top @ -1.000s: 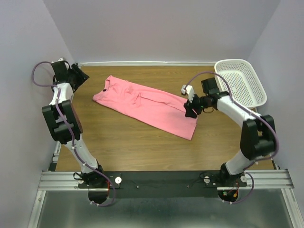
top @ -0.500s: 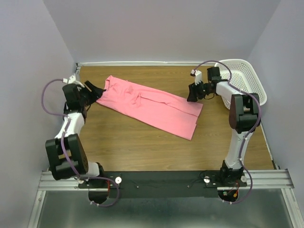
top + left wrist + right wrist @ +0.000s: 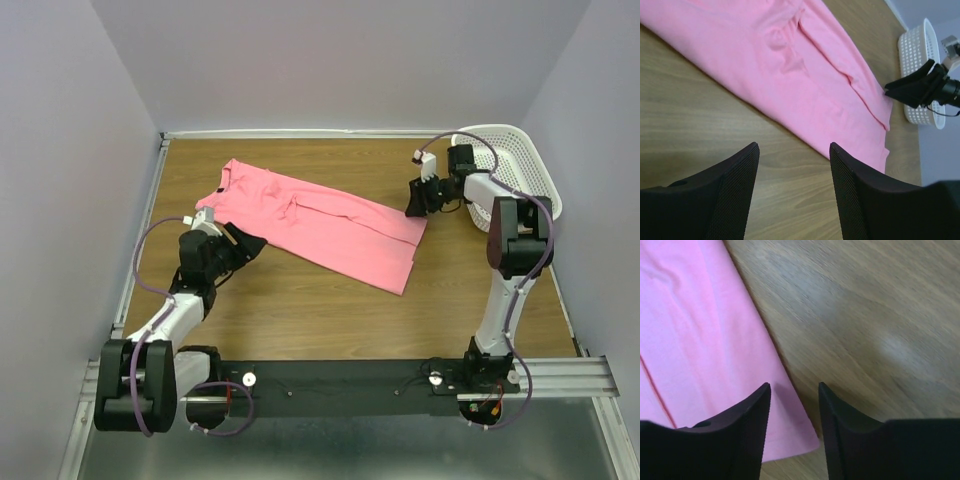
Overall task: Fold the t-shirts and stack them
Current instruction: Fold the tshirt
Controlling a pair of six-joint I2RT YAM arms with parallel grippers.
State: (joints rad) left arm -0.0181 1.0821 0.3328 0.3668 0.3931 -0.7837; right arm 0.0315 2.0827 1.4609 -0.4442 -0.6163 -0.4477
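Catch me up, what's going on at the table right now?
Both arms are at the pink t-shirt, which lies flat in a long diagonal strip on the table. The left gripper sits at its near edge toward the collar end, jaws open and holding nothing. The right gripper hovers over the hem corner beside the white basket, jaws open too. Neither has hold of the cloth yet.

1 second ago the left end effector was raised in the upper left of the frame, off the salmon-pink t-shirt. It has since swung down to the centre left and now sits at the shirt's near edge. The right end effector has left the shirt's lower right end for its upper right corner, beside the white perforated basket.
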